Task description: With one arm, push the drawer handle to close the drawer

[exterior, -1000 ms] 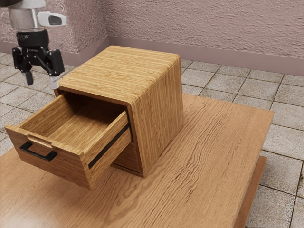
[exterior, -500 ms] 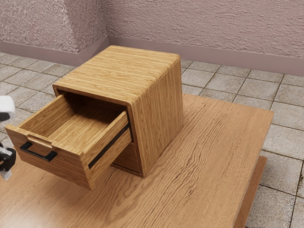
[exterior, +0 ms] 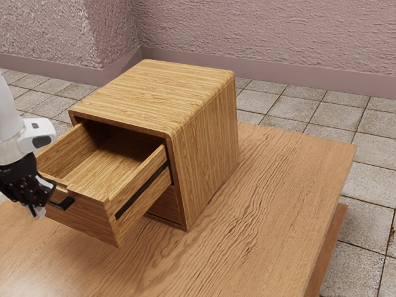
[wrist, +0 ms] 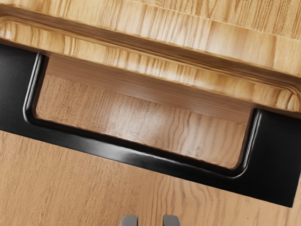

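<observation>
Your gripper (exterior: 38, 210) points down at the exterior view's left, tilted a little so that its lower end leans toward that view's right, with the white hand (exterior: 13, 145) above it. Its fingertips (wrist: 129, 221) stand apart, a gap between them. You have it by the black handle (wrist: 141, 157), on the side away from the drawer front (exterior: 93, 219); whether they touch, you cannot tell. The drawer (exterior: 139, 185) sticks well out of the wooden cabinet (exterior: 204, 136).
</observation>
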Robot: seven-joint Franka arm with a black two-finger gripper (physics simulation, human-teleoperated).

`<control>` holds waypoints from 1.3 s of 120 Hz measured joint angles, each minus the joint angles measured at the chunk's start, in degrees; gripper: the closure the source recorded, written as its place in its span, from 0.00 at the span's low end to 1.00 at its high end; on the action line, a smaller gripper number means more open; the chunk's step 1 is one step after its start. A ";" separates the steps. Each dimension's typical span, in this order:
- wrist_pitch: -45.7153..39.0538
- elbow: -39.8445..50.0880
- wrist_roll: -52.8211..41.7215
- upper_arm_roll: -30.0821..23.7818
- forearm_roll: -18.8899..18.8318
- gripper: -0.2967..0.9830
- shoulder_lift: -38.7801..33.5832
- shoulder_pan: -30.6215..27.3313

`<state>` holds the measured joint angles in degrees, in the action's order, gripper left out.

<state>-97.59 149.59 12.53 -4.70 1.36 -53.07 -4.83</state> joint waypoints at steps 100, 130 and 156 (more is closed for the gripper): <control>-19.74 -23.49 -0.64 1.55 -2.67 0.80 35.84 -0.09; -21.64 -21.86 -4.03 0.87 0.60 0.73 33.53 -0.80; -9.90 -30.03 -3.55 -1.25 1.85 0.48 26.94 -1.18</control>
<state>-107.49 119.56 8.97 -5.95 3.21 -26.14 -6.01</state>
